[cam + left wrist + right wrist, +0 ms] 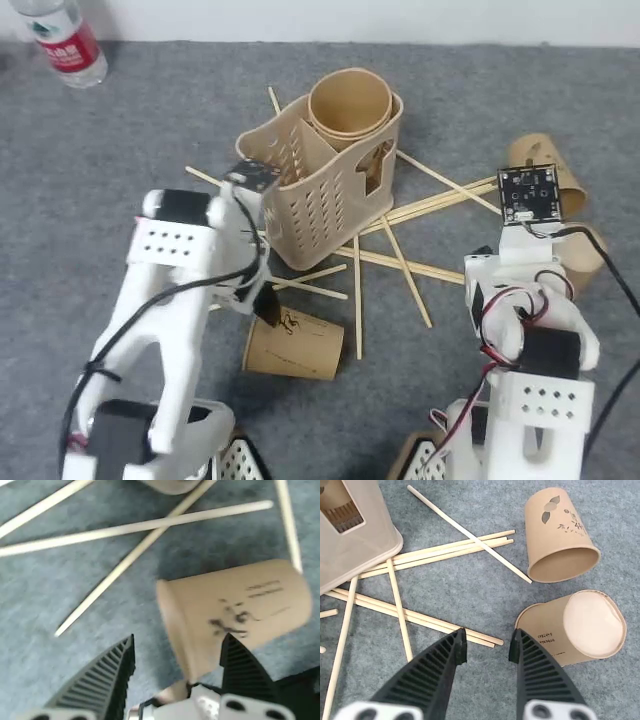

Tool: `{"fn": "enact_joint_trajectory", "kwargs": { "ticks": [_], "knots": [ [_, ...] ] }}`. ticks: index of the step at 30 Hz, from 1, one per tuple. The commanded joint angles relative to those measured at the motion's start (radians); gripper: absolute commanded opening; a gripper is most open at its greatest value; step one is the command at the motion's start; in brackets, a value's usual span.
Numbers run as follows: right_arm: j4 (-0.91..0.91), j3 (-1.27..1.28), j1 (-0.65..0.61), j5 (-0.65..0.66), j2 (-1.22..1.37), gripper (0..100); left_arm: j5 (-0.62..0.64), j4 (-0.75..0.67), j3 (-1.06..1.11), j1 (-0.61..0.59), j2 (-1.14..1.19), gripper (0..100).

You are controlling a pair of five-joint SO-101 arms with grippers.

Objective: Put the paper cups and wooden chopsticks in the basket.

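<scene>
Left gripper [180,641] spread wide, toppled paper cup [240,610] apparently partly between its tips; right gripper [488,635] narrowly parted.

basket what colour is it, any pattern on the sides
Beige, with rows of small slots cut through its walls; the high view shows the basket best.

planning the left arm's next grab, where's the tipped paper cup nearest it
In the high view the paper cup lies on its side left of centre, just on the near side of the basket, with the open left claw at its rim.
</scene>
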Motion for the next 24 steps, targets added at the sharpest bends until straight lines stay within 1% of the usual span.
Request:
{"fn": "enact_joint_trajectory", "kwargs": {
  "ticks": [1, 6, 10, 12, 16, 18, 21, 24],
  "knots": [
    [-0.064, 0.02, 0.002, -0.011, 0.008, 14.4, -0.005, -0.009, -0.015, 0.121, 0.009, 26],
    [-0.082, 0.038, 0.007, -0.009, 0.008, 14.4, -0.002, -0.011, -0.013, 0.216, 0.009, 26],
    [-0.084, 0.038, 0.007, -0.009, 0.008, 14.4, -0.002, -0.008, -0.008, 0.227, 0.011, 26],
    [-0.085, 0.038, 0.005, -0.009, 0.008, 14.4, -0.002, -0.006, -0.008, 0.224, 0.011, 23],
    [-0.085, 0.038, 0.004, -0.009, 0.008, 14.4, -0.005, -0.011, 0.015, 0.224, 0.012, 11],
    [-0.085, 0.038, 0.004, -0.009, 0.008, 14.4, -0.009, -0.011, 0.007, 0.221, 0.008, 7],
    [-0.085, 0.038, 0.002, -0.009, 0.008, 14.4, -0.009, -0.005, -0.048, 0.176, -0.011, 11],
    [-0.084, 0.038, 0.002, -0.009, 0.008, 14.4, -0.009, -0.005, -0.119, 0.106, -0.063, 19]
  ]
}}
